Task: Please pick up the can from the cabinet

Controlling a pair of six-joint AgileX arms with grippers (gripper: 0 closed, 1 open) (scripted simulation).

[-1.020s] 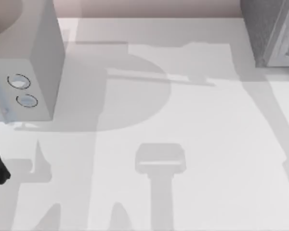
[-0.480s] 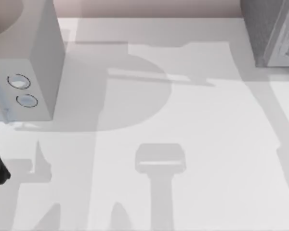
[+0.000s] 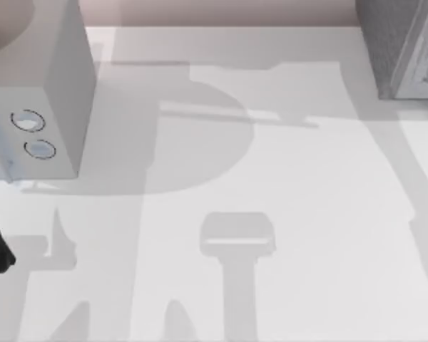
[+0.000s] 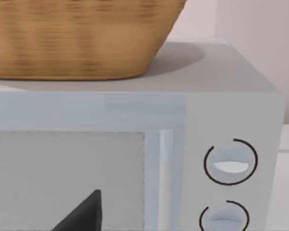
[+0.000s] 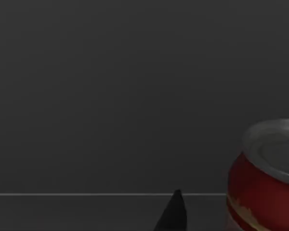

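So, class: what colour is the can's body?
Red, with a silver top; the can shows best in the right wrist view.

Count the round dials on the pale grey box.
2. Both sit on the box's front: one dial above the other dial. Others may be hidden.

White table point(image 3: 307, 214), long shadows; pinkish wall point(image 3: 221, 11) behind.
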